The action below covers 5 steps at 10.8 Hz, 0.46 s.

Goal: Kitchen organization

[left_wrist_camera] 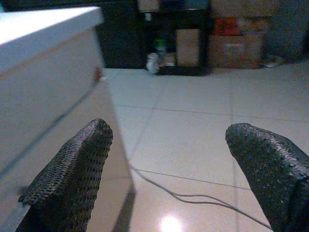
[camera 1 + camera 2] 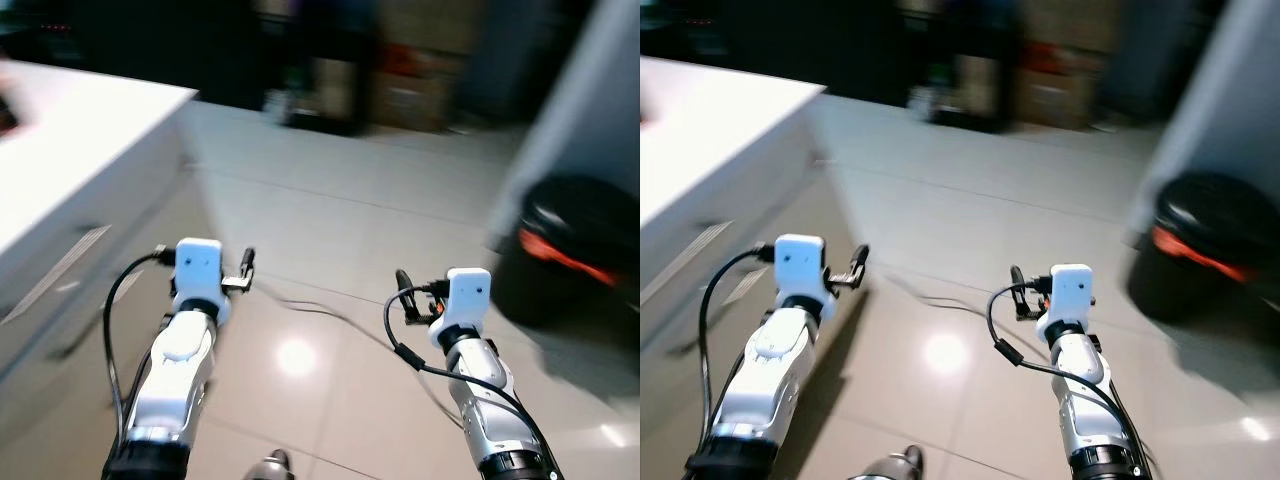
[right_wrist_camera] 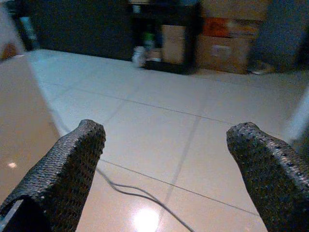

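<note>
Both arms reach forward over the tiled floor (image 2: pixel 330 210), the left gripper (image 1: pixel 169 159) and right gripper (image 3: pixel 169 159) each with fingers spread wide apart and holding nothing. A white counter (image 2: pixel 70 150) runs along the robot's left, its long axis pointing ahead toward dark shelves (image 2: pixel 335 70) (the head views are blurred). A black bin (image 2: pixel 575 250) stands to the right, and a thin cable (image 2: pixel 330 315) trails across the tiles between the arms.

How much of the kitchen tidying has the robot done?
Nothing looks done yet. Both grippers, left gripper and right gripper, are open and hold nothing, out over the tiled floor. A white counter is on its left, a black bin on its right. All the tidying is left.
</note>
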Motion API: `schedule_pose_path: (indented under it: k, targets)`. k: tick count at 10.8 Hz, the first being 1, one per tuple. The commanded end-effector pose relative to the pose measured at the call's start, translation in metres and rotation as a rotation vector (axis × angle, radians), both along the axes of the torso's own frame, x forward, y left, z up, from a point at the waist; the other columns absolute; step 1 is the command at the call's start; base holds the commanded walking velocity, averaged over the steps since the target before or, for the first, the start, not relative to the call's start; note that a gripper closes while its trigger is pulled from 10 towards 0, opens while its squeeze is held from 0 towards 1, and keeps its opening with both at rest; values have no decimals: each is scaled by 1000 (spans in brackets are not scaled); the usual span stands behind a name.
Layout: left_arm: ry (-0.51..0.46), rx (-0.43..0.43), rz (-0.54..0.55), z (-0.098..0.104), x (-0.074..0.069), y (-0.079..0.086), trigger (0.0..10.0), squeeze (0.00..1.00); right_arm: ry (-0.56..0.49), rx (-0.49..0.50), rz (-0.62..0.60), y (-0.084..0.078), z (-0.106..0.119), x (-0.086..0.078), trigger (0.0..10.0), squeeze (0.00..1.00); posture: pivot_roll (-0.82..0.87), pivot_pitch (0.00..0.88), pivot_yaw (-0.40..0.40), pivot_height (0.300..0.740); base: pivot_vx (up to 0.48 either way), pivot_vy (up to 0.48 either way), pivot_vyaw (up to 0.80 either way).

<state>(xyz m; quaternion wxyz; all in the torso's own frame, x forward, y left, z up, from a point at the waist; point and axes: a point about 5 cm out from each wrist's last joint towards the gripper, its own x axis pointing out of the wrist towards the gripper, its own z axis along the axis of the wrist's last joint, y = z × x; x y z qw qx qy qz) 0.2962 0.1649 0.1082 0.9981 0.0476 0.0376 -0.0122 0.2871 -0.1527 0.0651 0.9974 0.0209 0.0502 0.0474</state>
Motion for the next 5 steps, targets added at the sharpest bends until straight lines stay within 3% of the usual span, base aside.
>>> schedule_pose_path:
  k: [1,5]
  targets:
    - [16,5,-17,-1,2,0,10000,0,9,13,-7,-3,1,3,10000,0,-24,0,17,740,0,0,800]
    - [18,11,-16,1,6,4,10000,0,12,32,-4,0,2,9,10000,0,-19,0,25,740,0,0,800]
